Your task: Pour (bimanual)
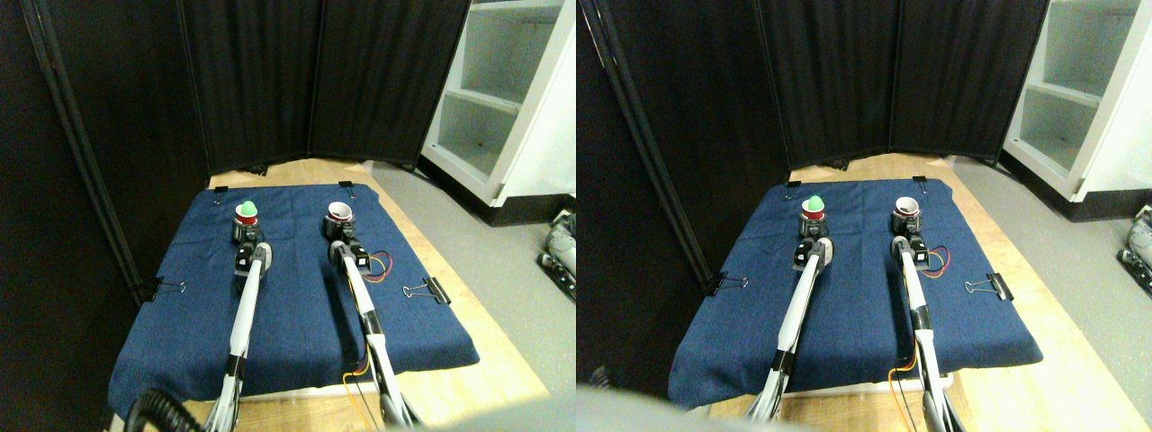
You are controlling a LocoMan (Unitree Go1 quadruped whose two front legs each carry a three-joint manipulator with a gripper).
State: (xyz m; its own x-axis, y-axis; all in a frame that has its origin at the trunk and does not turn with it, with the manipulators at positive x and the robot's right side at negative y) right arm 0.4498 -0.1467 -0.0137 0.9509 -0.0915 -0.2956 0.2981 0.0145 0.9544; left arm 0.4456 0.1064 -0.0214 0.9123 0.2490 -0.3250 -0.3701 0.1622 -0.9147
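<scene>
Stereo pair view, forward and down. A wooden bench (468, 360) carried a dark blue cloth (297, 297), fixed at its edges by black binder clips: one at the right edge (430, 290), one at the left edge (166, 288), and two small ones at the far edge (220, 189).

Two small cups stood upright on the far part of the cloth, side by side and apart. The left cup (246, 214) was red with a green ball (247, 207) seated in its mouth. The right cup (339, 212) was red outside and white inside; no contents could be made out.

Both manipulators reached forward across the cloth. The left claw (245, 236) sat at the base of the left cup, on its near side, apparently touching it. The right claw (339, 232) sat likewise at the near base of the right cup. Both claws were too small and dark in the view to judge: cannot tell whether either was clenched on its cup or released.

Red and orange wiring (378, 265) looped on the cloth just right of the right manipulator's wrist.

Background: black folding screen panels (270, 81) behind the bench, a white shelf unit (504, 90) at the far right, grey floor (486, 243) beside the bench.
</scene>
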